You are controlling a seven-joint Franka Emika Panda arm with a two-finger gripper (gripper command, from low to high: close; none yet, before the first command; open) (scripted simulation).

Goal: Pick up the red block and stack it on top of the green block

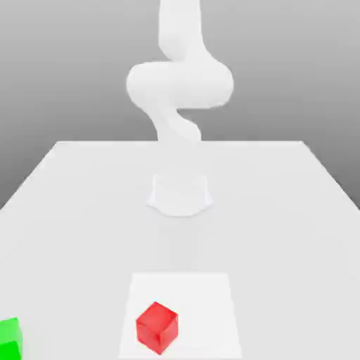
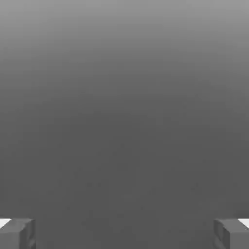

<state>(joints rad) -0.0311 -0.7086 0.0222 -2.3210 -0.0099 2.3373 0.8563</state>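
Since my gripper (image 2: 124,236) hangs with jaws spread wide on nothing, the red block (image 1: 157,327) waits untouched, the green block (image 1: 10,337) at its nine o'clock.

The light is bright and even. The white arm (image 1: 179,84) almost melts into the pale table (image 1: 70,211). Beneath the red block (image 1: 157,328) the shadow is very faint. The edges look soft.
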